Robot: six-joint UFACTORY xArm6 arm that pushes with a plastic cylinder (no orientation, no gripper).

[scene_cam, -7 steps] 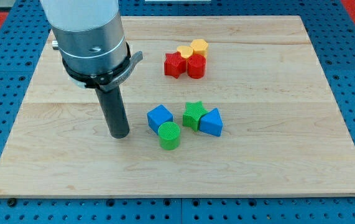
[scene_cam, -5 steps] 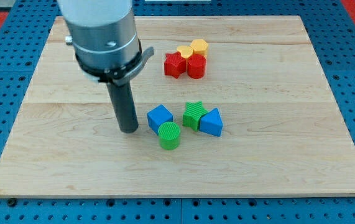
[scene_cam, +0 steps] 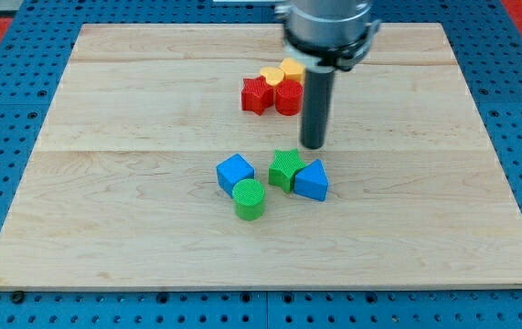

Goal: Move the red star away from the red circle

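Observation:
The red star (scene_cam: pixel 256 94) lies on the wooden board (scene_cam: pixel 105 183), touching the red circle (scene_cam: pixel 288 97) on its right. Two yellow blocks (scene_cam: pixel 282 71) sit just above and touch them. My tip (scene_cam: pixel 313 144) is to the lower right of the red circle, a short way apart, and just above the green star (scene_cam: pixel 285 168). The rod partly hides the right side of the upper yellow block.
Below the tip is a cluster: a blue cube (scene_cam: pixel 234 172), a green cylinder (scene_cam: pixel 250 199), the green star and a blue triangular block (scene_cam: pixel 312 180). The board lies on a blue pegboard table (scene_cam: pixel 5 164).
My tip has swept from the left of the blue cube across to the right and up, and now stands between the red cluster and the green star. No block has moved.

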